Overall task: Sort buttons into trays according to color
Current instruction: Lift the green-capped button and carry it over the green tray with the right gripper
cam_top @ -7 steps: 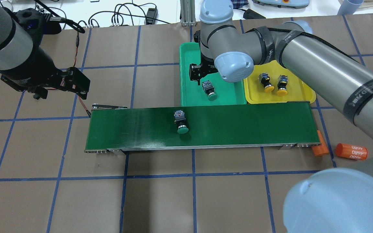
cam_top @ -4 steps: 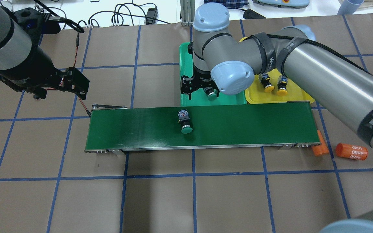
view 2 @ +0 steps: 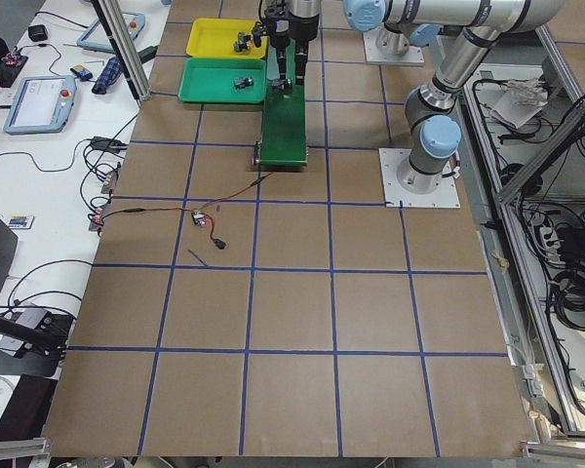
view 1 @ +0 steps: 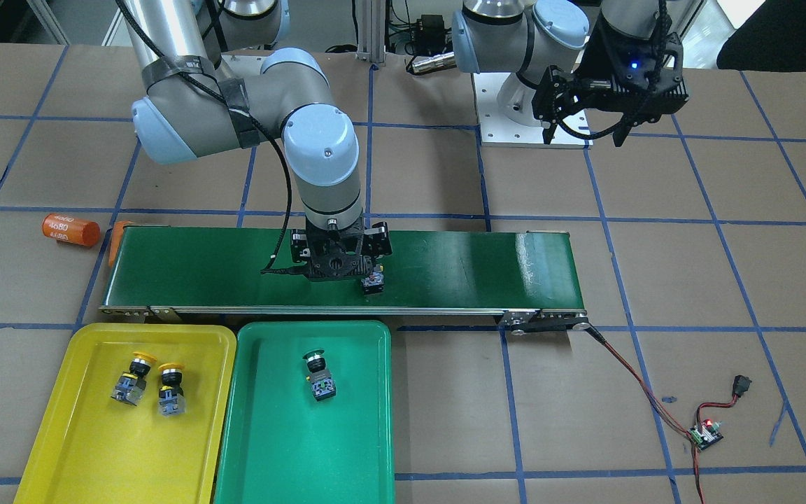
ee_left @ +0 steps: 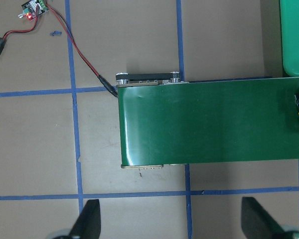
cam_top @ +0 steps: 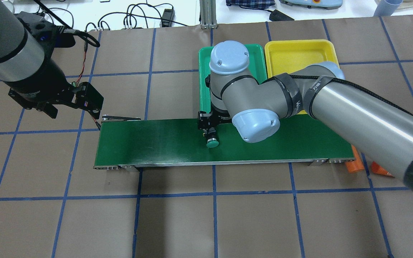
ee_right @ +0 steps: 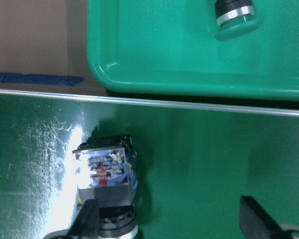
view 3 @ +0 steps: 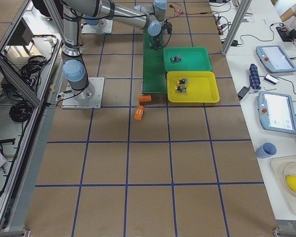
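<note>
Moved: right gripper (cam_top: 208, 126) has swung off the green tray (view 1: 270, 434) and now sits over the conveyor belt (cam_top: 156, 143). The belt button (cam_top: 212, 143), green-capped, has drifted a little toward the robot's right.
Belt button: lies on its side mid-belt, with its cap toward the robot.
Right gripper: fingers spread wide, low above the belt. The belt button sits close by one finger (ee_right: 87, 221), off-centre in the gap and not pinched. Whether they touch cannot be told.
Left gripper (ee_left: 169, 224): fingers spread and empty, hovering over the table just off the belt's end.
Green tray: just beyond the belt, holding the tray button (view 1: 319, 374), also green, on its side.
Yellow tray (view 1: 95, 448): touching the green tray on the robot's right, with the yellow buttons (view 1: 131, 378) lying side by side inside.
</note>
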Tool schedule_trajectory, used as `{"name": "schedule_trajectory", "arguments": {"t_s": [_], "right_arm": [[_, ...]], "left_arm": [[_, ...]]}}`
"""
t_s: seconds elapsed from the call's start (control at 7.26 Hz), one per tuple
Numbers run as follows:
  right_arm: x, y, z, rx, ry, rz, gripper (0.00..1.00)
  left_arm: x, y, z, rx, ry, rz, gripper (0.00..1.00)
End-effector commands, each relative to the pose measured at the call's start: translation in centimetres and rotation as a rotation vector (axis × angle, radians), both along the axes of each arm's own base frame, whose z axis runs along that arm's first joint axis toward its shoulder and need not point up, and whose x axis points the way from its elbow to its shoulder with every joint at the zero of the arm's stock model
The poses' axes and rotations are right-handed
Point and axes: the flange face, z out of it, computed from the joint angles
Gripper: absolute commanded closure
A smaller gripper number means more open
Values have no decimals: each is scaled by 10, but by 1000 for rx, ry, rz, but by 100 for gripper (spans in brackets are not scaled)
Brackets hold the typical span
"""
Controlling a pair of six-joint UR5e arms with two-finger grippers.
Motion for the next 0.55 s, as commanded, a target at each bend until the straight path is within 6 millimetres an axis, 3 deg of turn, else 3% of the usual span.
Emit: {"name": "schedule_trajectory", "arguments": {"t_s": [0.0,0.41], "right_arm": [[0,0,-6,-48,-14,-2,0],[1,-1,-11,-40,-13,-2,0]], "left_arm": [[5,-5,-26,53,-7,13,0],[6,-7,-27,51,-2,22,0]]}}
